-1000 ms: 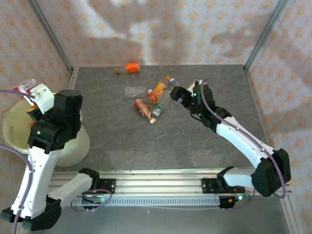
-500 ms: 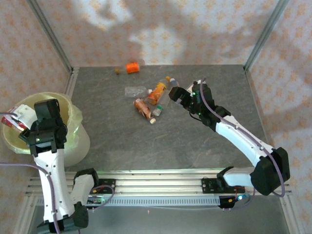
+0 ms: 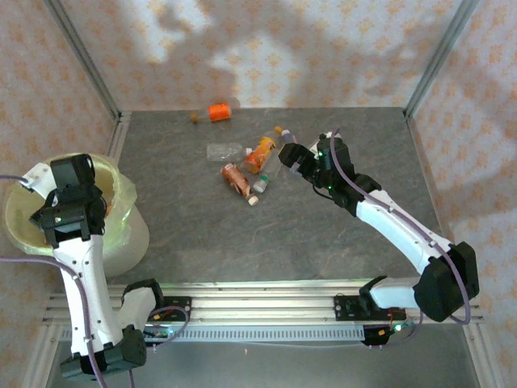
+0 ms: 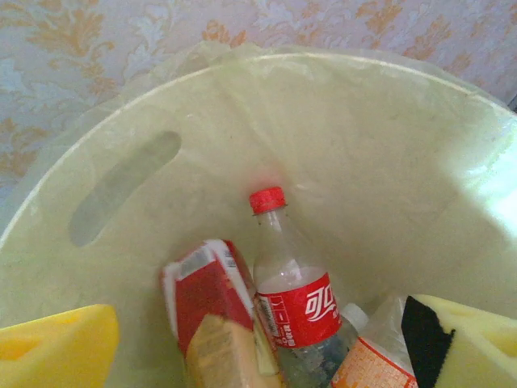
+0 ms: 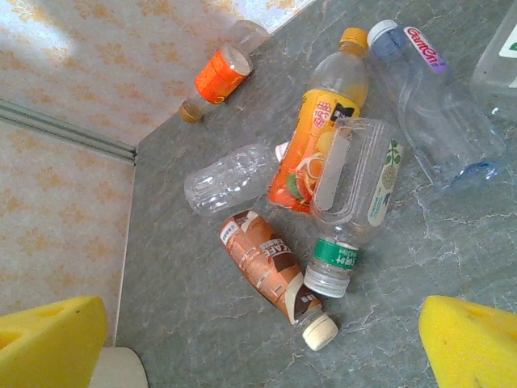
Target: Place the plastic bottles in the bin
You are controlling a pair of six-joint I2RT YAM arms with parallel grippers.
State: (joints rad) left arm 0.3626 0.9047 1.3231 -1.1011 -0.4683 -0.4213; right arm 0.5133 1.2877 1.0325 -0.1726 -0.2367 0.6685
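The left gripper (image 4: 258, 343) hangs over the bin (image 4: 121, 121), its yellow pads spread wide with nothing between them. Inside the bin a red-capped cola bottle (image 4: 295, 295) stands on end, cap toward 12 o'clock, just beside a red carton (image 4: 202, 295). The right gripper (image 5: 262, 339), equally wide and empty, hovers above bottles lying on the tabletop (image 5: 186, 323). An orange juice bottle (image 5: 319, 137) points its cap to 1 o'clock, a clear green-collared bottle (image 5: 351, 194) to 6, and a brown coffee bottle (image 5: 262, 263) to 4.
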